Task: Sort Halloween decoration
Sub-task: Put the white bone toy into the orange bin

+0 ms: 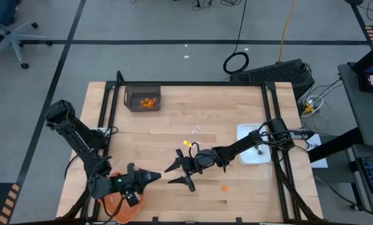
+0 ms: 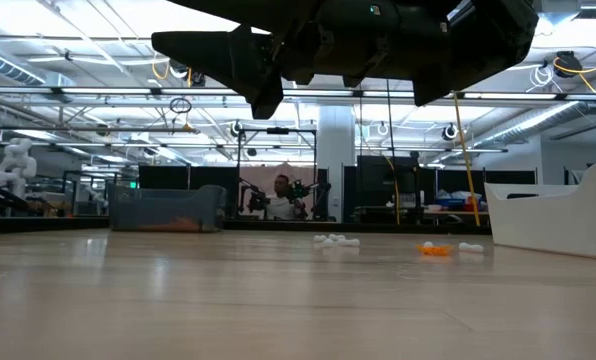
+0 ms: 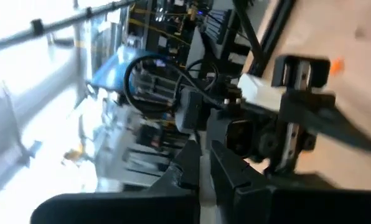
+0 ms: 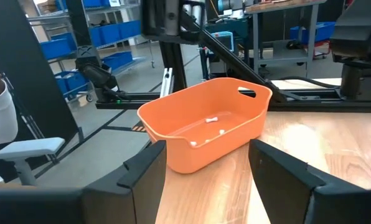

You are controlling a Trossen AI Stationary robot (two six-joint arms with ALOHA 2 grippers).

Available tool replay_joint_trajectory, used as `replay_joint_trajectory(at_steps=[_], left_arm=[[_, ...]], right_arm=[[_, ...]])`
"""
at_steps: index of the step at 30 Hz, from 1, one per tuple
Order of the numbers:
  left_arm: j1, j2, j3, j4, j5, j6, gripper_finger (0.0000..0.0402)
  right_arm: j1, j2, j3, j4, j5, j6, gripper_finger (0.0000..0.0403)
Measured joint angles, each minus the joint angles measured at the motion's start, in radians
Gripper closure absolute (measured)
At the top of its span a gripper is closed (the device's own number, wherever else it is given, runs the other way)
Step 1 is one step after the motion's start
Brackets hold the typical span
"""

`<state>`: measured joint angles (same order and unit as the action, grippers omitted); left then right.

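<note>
My left gripper hangs shut at the near left, pointing level toward the table's right, just past the orange tray. My right gripper faces it, open and empty, its fingers framing the tray. White sticks lie on the tray's floor. More white sticks and an orange-yellow piece lie on the table mid-way. An orange bit lies near the front. Orange bits lie in the grey bin. My left gripper shows a pale sliver between its shut fingers in the left wrist view. I cannot tell whether that is a piece or only background, so I cannot tell whether it touches anything.
A white rectangular dish stands at the right, under my right arm. The grey bin stands at the far left corner. Loose pieces lie on the bare wood between the bin and my grippers. A person is beyond the table's far edge.
</note>
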<state>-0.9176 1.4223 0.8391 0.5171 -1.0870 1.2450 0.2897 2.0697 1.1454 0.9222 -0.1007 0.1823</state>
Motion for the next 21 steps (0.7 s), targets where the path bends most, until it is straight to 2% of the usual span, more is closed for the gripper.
replay_joint_trajectory(at_steps=[7,11,16,19,21], left_arm=[[-0.006,0.0,0.0,-0.001,-0.021,-0.485,0.0393],[-0.048,0.0,0.0,-0.029,-0.067,-0.668,0.0393],[-0.147,0.001,0.007,-0.249,-0.06,-0.827,0.0393],[-0.19,0.001,0.04,-0.44,0.016,-1.062,0.0393],[-0.202,0.001,0.064,-0.599,0.127,-1.266,0.0393]], right_arm=[[0.0,0.0,0.0,0.0,0.0,0.001,0.019],[0.001,0.0,0.0,0.0,-0.001,0.019,0.019],[0.014,0.0,0.0,-0.041,-0.002,0.04,0.019],[0.023,0.0,0.0,-0.075,-0.003,0.041,0.019],[0.027,0.0,0.0,-0.097,-0.004,0.041,0.019]])
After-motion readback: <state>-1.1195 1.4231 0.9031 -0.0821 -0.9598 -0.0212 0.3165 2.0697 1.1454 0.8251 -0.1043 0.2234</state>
